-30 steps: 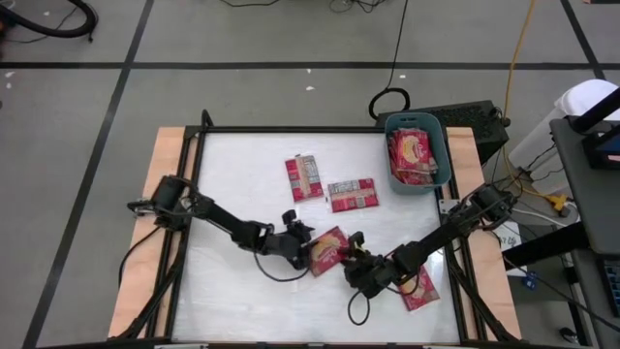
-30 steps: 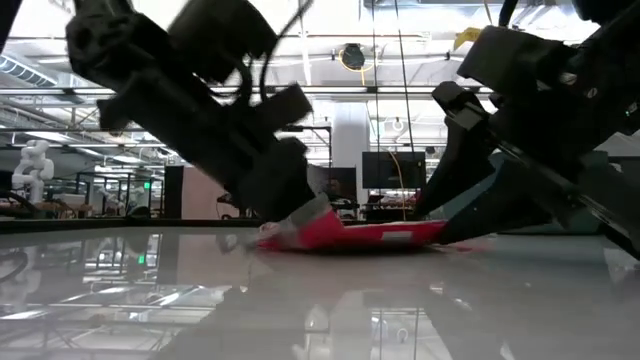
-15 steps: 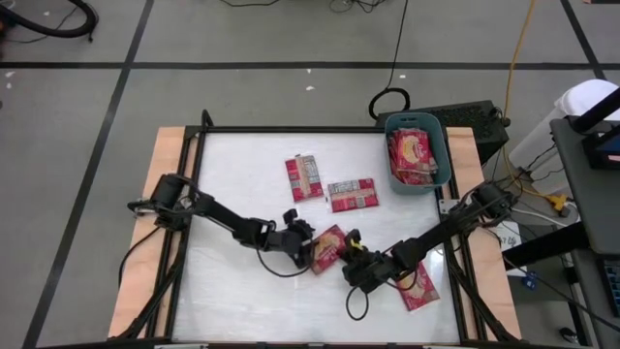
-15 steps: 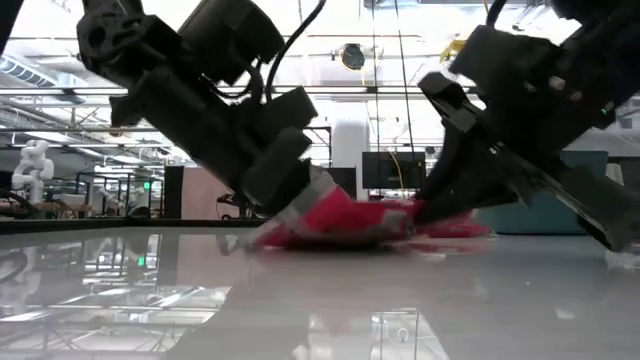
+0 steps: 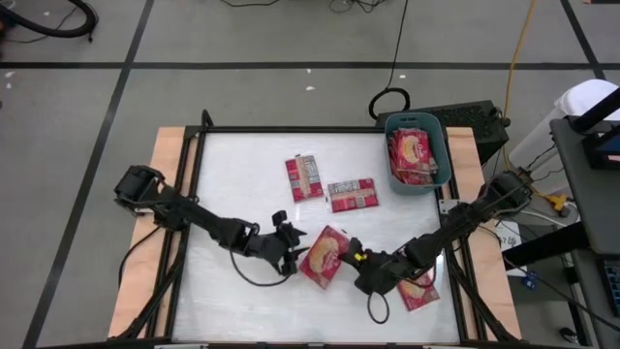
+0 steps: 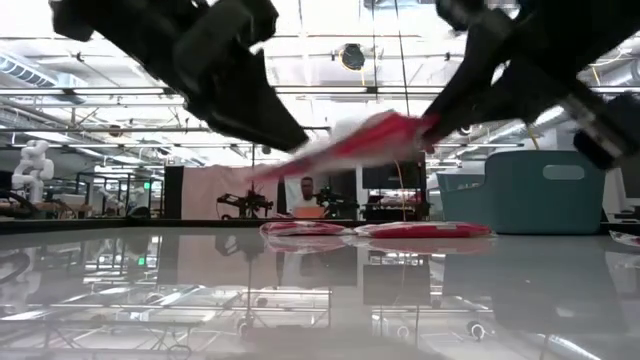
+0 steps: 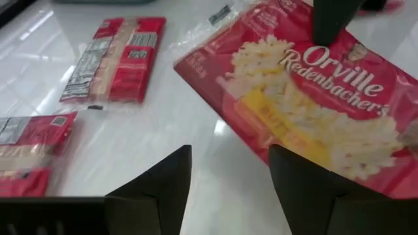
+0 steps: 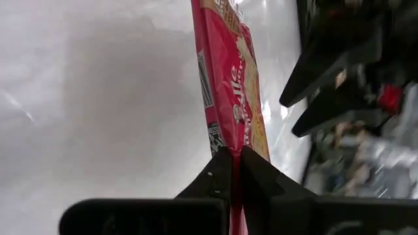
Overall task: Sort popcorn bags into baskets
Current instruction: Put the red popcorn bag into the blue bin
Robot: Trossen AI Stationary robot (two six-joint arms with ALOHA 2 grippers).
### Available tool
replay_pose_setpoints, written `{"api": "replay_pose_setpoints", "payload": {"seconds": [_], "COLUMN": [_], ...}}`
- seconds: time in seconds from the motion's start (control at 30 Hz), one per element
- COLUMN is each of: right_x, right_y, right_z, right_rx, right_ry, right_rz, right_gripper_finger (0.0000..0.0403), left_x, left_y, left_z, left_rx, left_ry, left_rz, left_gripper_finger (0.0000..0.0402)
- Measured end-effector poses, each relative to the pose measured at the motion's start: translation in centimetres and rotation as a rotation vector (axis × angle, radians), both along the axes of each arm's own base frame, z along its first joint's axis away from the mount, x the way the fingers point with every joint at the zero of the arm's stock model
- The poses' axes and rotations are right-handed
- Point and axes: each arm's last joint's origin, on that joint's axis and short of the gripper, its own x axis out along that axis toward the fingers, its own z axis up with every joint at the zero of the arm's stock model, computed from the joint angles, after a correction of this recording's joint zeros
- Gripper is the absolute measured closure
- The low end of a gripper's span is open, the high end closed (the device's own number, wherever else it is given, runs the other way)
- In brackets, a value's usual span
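While some bags already sit in the teal basket point(image 5: 442, 153), four more wait outside. Two on the table point(image 5: 232, 194), label side up point(image 5: 304, 177) point(image 5: 352, 195), one near the right edge point(image 5: 418, 292). Right gripper point(image 5: 356, 262) pinching one long side of the lifted bag point(image 5: 325, 258), picture side up, long way slanting across the table. Left gripper point(image 5: 289, 250) empty, fingers spread, just beside it.
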Motion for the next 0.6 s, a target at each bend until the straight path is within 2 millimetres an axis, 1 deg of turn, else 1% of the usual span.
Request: {"api": "replay_pose_setpoints", "payload": {"seconds": [0.17, 0.27, 0.33, 0.43, 0.53, 0.6], "right_x": [-0.7, -0.8, -0.8, -0.7, -0.7, -0.5], "right_y": [1.0, 1.3, 1.6, 1.9, 2.0, 2.1], "right_z": [1.4, 2.0, 2.3, 2.5, 2.8, 3.0], "right_rx": [-0.136, -0.194, -0.232, -0.292, -0.341, -0.369], "right_ry": [-0.025, -0.052, -0.077, -0.098, -0.111, -0.128], "right_rz": [0.151, 0.206, 0.234, 0.266, 0.296, 0.312], "right_gripper_finger": [0.04, 0.0398, 0.0398, 0.0398, 0.0398, 0.0397], "left_x": [-0.4, -0.7, -1.0, -1.0, -1.4, -1.4], "left_y": [-1.3, -1.4, -1.2, -1.1, -1.1, -0.9], "left_z": [0.6, 0.6, 0.6, 1.1, 0.8, 0.8], "left_rx": [-0.12, -0.26, -0.359, -0.503, -0.592, -0.615], "left_ry": [-0.1, -0.159, -0.193, -0.298, -0.322, -0.317], "left_rz": [0.021, 0.07, 0.035, -0.071, -0.164, -0.172], "left_gripper_finger": [0.0195, 0.0195, 0.0195, 0.0195, 0.0195, 0.0195]}}
